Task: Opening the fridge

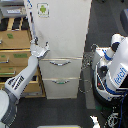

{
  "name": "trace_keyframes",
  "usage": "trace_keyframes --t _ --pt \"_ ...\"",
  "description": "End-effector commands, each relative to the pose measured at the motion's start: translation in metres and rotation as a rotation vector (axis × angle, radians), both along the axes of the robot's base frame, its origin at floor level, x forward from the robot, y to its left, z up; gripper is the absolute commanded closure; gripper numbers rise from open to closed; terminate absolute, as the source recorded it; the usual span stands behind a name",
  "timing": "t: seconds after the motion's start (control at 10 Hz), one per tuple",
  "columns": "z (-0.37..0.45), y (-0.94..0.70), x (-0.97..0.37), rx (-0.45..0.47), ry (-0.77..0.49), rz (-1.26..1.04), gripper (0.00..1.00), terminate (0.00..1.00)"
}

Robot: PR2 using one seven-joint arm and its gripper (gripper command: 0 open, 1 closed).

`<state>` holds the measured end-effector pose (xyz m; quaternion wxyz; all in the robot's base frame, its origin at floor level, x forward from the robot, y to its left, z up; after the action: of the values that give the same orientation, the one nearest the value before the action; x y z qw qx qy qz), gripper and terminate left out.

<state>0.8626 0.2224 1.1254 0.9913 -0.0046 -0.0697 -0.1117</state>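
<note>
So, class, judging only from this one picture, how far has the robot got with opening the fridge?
Done: the arm has reached the fridge, with the gripper at the upper door's edge on the exterior view's left, near its lower corner. In hand: getting a hold there; whether the jaws are closed is too blurred to tell. Left: swinging the door open. It looks shut, with no interior showing, and both lower drawers are closed.

Single exterior view, elevated, angled downward, facing the fridge (60, 35) front from moderate range; robot body (112, 70) at seven o'clock.

Robotics lab kitchen mock-up, white fridge (62, 42), wooden drawer cabinet (17, 55), second robot (112, 70) parked nearby
</note>
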Motion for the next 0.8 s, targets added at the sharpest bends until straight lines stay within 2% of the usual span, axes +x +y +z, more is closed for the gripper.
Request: trace_keyframes --t 0.1,0.6,0.8 --pt "-0.025 0.03 0.019 0.003 0.008 0.02 0.0 0.0" --pt "-0.054 0.05 0.038 0.013 0.04 0.022 0.0 0.0" --pt "-0.059 0.031 0.048 -0.012 0.061 -0.012 0.0 0.0"
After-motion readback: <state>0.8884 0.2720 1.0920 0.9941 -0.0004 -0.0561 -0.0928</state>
